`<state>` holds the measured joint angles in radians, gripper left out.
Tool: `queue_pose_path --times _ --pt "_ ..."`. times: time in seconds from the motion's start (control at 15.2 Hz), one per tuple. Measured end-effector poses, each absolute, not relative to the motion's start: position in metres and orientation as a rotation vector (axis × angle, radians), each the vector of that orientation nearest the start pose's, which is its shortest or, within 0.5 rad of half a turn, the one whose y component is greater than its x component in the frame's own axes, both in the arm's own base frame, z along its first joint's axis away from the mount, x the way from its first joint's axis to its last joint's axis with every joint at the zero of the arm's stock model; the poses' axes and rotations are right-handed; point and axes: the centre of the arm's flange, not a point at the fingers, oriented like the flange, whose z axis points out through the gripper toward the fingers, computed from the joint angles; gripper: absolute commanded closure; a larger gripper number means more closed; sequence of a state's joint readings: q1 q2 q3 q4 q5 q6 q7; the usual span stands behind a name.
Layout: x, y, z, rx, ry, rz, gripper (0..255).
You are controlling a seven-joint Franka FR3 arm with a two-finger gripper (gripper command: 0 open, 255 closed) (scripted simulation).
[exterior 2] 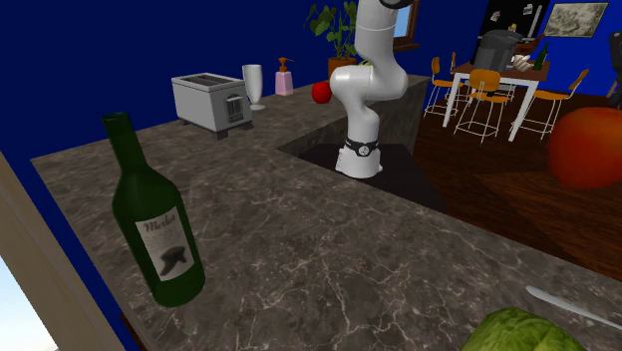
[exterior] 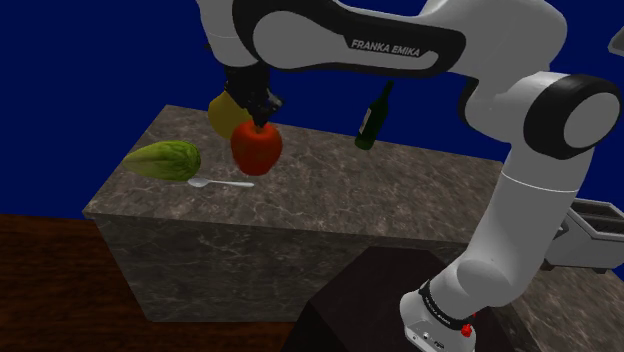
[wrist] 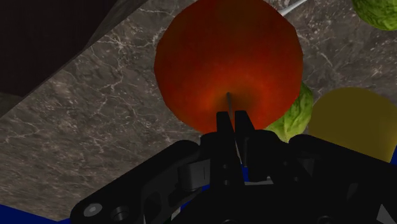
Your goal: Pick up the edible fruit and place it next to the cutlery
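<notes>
Claw (wrist: 233, 116): pinched tight on the apple's stem.
Apple (exterior: 256, 148): red, near the spoon (exterior: 222, 184).
Spoon: just right of the lettuce (exterior: 165, 160), shoulder view.

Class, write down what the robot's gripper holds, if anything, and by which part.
The black gripper holds the round red apple, its jaws shut on the thin stem at the apple's top.

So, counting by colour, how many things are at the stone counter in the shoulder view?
Red: 1, apple
Yellow: 1, fruit
Green: 2, lettuce and bottle
Pale grey: 2, piece of cutlery and toaster
Total: 6
</notes>
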<state>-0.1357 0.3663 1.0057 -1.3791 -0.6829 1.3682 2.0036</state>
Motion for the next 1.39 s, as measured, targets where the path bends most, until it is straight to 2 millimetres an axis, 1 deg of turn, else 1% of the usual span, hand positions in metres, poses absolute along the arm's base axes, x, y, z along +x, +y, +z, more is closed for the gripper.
queue_pose_path --times 1.39 --pt "0.513 0.336 0.462 -2.770 1.892 -0.578 255"
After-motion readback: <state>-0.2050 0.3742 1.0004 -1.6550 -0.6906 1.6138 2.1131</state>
